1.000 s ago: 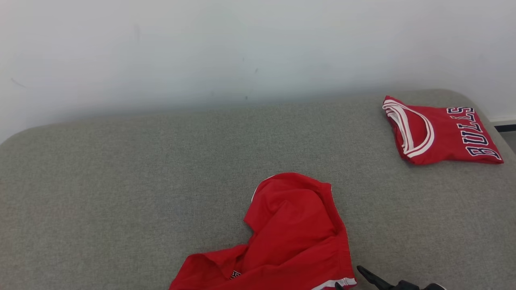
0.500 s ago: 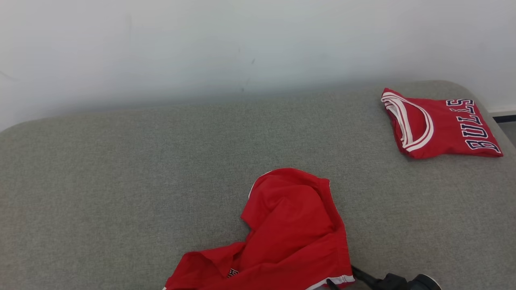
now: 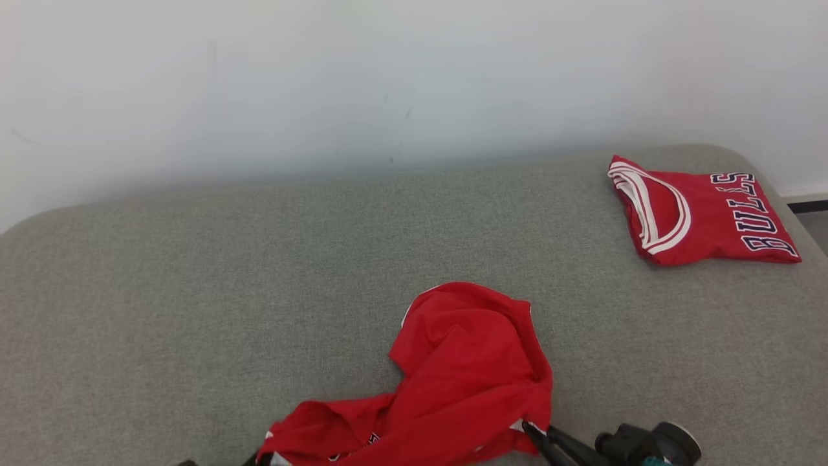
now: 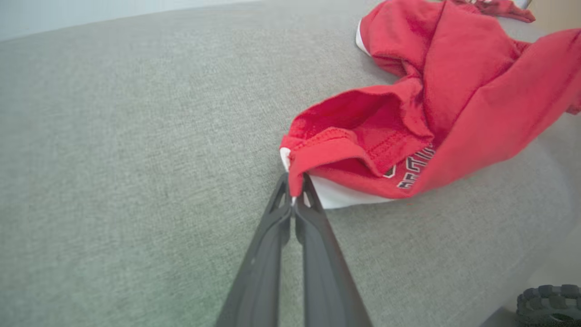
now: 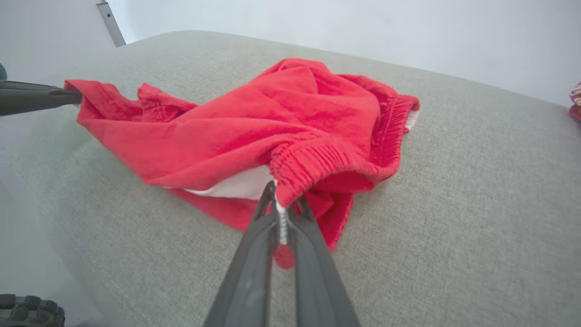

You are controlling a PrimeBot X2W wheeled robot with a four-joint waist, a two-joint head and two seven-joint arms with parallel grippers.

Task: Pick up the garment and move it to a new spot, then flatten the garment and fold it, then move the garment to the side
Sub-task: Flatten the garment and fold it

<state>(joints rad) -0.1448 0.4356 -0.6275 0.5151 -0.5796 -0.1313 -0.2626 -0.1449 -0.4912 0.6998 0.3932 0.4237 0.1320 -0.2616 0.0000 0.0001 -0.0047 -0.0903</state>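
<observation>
Wrist views show left hand (image 4: 295,187) and right hand (image 5: 283,202) each pinching the crumpled shorts (image 5: 254,122); moving, flattening and folding are not yet done.

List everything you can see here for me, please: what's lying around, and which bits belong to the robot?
crumpled garment: one, red with white trim, near edge of the padded surface, middle
folded jersey: one, red with white trim and dark BULLS lettering, far right corner of the surface
padded surface: one, grey fabric, under both clothes
wall: one, white, behind the surface
left fingers: one pair, dark, shut on a hemmed corner of the garment
right fingers: one pair, dark, shut on the garment's gathered elastic band
</observation>
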